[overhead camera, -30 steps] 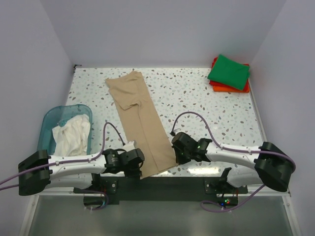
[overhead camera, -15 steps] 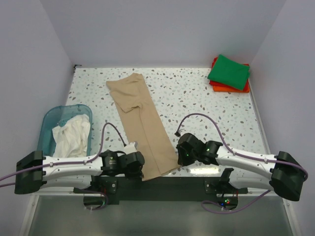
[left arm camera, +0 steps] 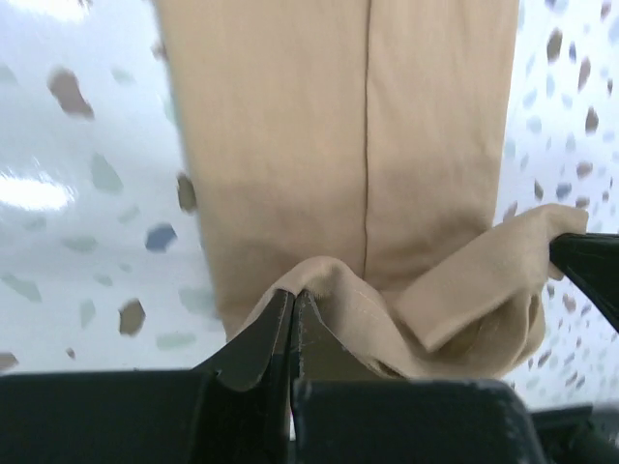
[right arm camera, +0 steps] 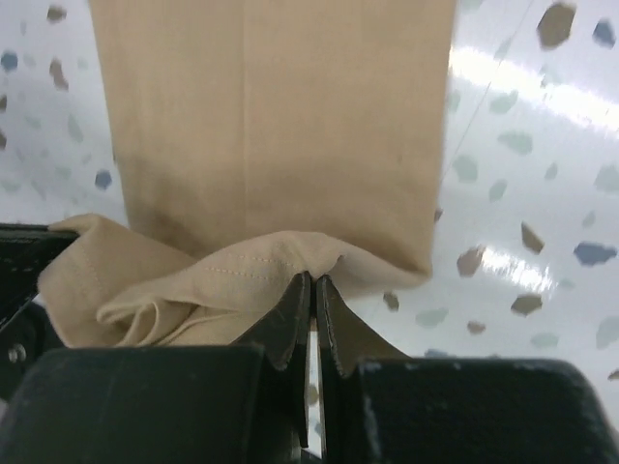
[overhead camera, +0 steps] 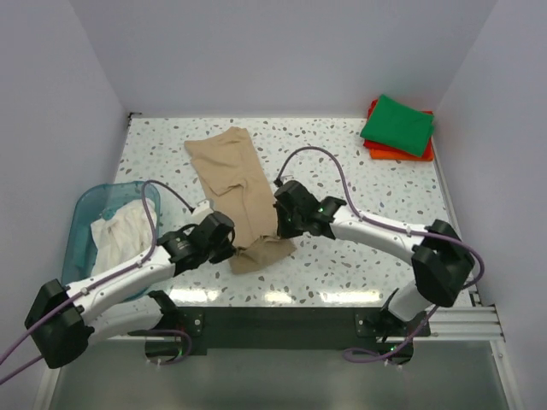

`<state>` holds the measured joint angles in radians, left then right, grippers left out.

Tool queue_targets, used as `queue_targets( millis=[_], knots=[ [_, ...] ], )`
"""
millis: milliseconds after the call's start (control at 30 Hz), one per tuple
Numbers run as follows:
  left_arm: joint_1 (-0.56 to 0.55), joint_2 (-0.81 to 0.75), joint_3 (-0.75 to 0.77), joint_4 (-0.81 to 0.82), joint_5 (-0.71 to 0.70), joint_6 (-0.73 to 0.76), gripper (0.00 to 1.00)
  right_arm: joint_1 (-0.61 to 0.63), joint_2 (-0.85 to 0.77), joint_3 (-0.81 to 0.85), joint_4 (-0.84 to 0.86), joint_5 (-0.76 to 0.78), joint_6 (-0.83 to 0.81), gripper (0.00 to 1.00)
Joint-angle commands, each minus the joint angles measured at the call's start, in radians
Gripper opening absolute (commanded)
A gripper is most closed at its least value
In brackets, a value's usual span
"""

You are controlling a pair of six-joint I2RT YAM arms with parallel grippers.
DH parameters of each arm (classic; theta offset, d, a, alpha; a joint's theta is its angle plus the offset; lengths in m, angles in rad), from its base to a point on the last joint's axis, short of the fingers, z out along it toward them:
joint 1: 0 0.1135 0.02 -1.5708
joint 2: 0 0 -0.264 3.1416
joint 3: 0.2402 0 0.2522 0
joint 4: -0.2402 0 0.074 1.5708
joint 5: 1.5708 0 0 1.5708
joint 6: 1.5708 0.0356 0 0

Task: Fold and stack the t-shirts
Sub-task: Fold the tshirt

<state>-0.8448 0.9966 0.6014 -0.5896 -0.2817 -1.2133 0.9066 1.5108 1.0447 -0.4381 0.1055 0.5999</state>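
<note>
The tan t-shirt lies as a long narrow strip on the speckled table, its near end lifted and bunched. My left gripper is shut on the left corner of that near hem. My right gripper is shut on the right corner. Both hold the hem above the flat part of the shirt, with slack cloth sagging between them. The green t-shirt lies folded on the orange-red one at the back right. The white t-shirt is crumpled in the basket.
The translucent teal plastic basket stands at the left edge of the table, close to the left arm. Walls close the table at the back and on both sides. The right arm's cable loops above the table's middle.
Both grippers have moved from the near edge towards the back, carrying the tan shirt's near hem up and over the rest of the shirt. The strip now looks shorter.
</note>
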Motion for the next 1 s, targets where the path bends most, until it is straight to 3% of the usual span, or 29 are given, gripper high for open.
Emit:
queue_targets(
  millis=[0,267,500,967],
  knots=[
    [0.132,0.059,0.087,0.077,-0.056,0.176,0.00,-0.057,0.116,0.144,0.056,0.011,-0.037,0.00],
    [0.372,0.210,0.152,0.217,-0.053,0.278,0.00,-0.170,0.380,0.415,0.078,-0.023,-0.063,0.00],
    [0.473,0.324,0.175,0.293,-0.001,0.291,0.00,-0.230,0.545,0.619,0.058,-0.081,-0.072,0.00],
    [0.610,0.488,0.241,0.424,0.130,0.365,0.00,-0.287,0.673,0.741,0.056,-0.144,-0.058,0.00]
  ],
)
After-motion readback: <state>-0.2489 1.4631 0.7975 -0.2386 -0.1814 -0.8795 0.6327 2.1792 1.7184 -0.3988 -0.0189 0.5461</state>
